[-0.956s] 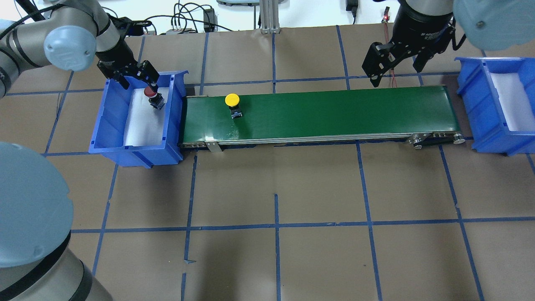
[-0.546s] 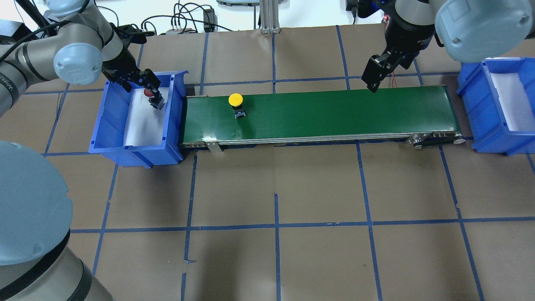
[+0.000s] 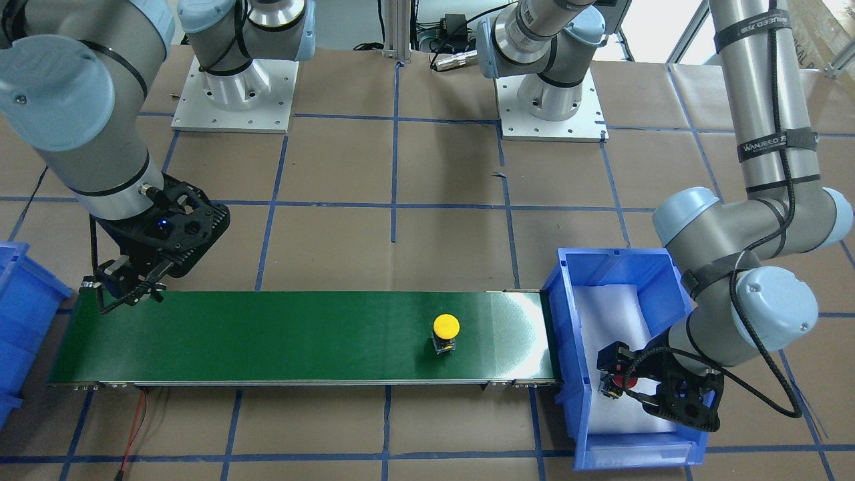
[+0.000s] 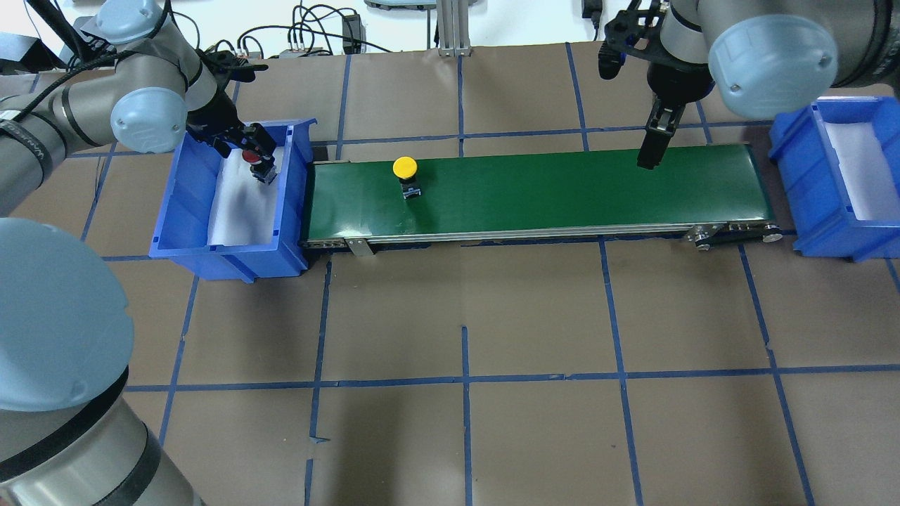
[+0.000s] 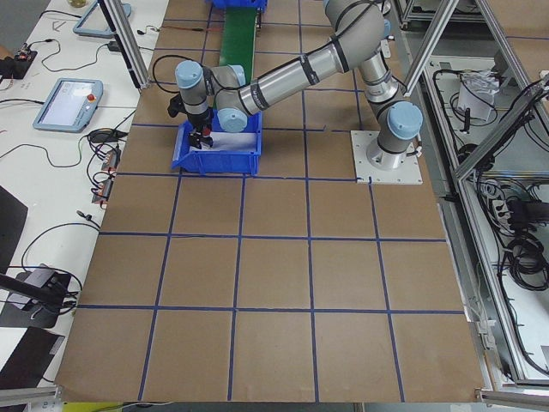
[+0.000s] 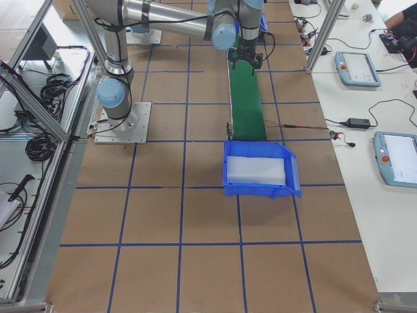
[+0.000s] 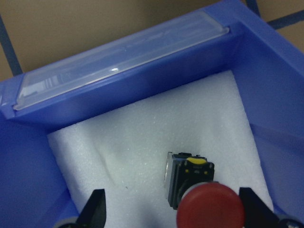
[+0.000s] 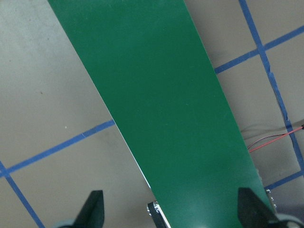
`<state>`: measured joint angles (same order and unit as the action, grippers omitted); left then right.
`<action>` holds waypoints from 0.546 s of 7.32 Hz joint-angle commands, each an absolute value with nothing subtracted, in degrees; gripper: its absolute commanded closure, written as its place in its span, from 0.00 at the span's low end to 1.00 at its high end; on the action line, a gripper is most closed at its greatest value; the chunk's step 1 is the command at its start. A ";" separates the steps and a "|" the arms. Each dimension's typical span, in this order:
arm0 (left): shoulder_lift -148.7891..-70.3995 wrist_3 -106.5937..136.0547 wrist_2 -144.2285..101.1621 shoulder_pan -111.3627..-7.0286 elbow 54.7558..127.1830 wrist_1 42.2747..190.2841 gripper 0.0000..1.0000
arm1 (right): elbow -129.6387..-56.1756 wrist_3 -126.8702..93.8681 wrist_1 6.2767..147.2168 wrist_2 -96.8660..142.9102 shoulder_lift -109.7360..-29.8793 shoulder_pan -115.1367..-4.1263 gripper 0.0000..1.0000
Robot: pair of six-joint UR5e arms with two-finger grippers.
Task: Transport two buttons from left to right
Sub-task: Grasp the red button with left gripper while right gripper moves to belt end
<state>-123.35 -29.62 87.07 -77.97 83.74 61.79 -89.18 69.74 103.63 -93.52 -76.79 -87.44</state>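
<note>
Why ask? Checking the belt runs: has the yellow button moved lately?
Yes: the yellow button has shifted rightward along the green belt, away from the left blue bin.

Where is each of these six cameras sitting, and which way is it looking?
Front-facing: across the table, facing both arm bases, conveyor below.
Overhead: behind the robot, looking down; both arms enter.
Exterior left: table end, left arm nearest.
Exterior right: opposite end, right arm nearest.
Left wrist: left end effector straddles the red button in a blue bin.
Right wrist: right end effector above the conveyor.
Shared: front-facing and overhead both show the yellow button.
</note>
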 commanded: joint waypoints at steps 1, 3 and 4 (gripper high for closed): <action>-123.05 -28.74 87.36 -78.22 84.10 62.14 0.39 | -89.56 85.54 104.94 -92.56 -74.11 -80.73 0.00; -122.26 -28.65 87.28 -78.22 83.94 62.31 0.56 | -89.65 92.86 108.44 -88.70 -72.43 -78.23 0.00; -121.56 -28.57 87.28 -78.22 83.67 63.10 0.59 | -89.65 96.12 110.72 -88.51 -71.73 -78.31 0.00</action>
